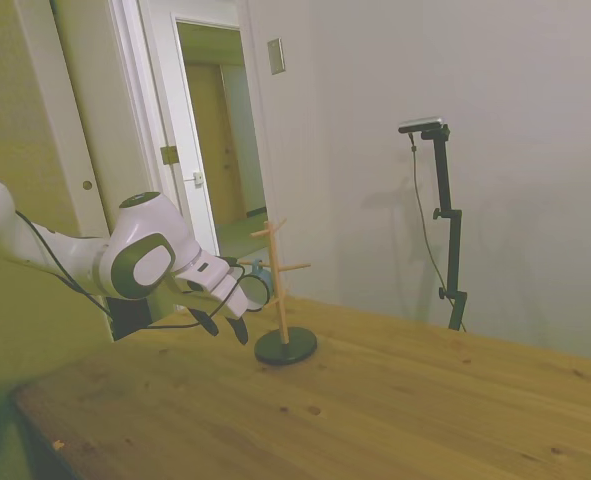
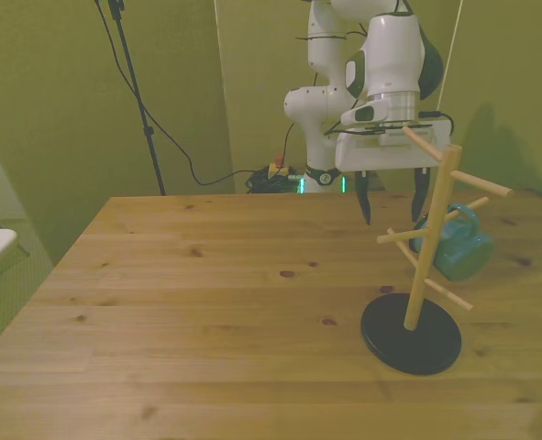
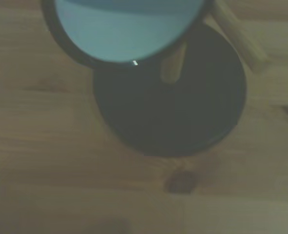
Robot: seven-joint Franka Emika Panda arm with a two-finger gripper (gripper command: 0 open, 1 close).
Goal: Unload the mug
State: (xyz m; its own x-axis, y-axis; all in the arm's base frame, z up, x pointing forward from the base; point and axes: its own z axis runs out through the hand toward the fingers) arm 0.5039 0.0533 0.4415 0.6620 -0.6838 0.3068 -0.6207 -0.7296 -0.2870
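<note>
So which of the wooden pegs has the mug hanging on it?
The mug hangs by its handle on the short peg pointing toward the front view's right, just under the top long one. All the other pegs on the stand are bare.

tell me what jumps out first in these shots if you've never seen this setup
The wooden peg stand on its round dark base, near the front view's right edge of the table, draws the eye first, with the teal mug hanging by its handle from one of its pegs. Next is the white arm's gripper, open and hovering just behind the stand, close to the mug but not touching it.
</note>
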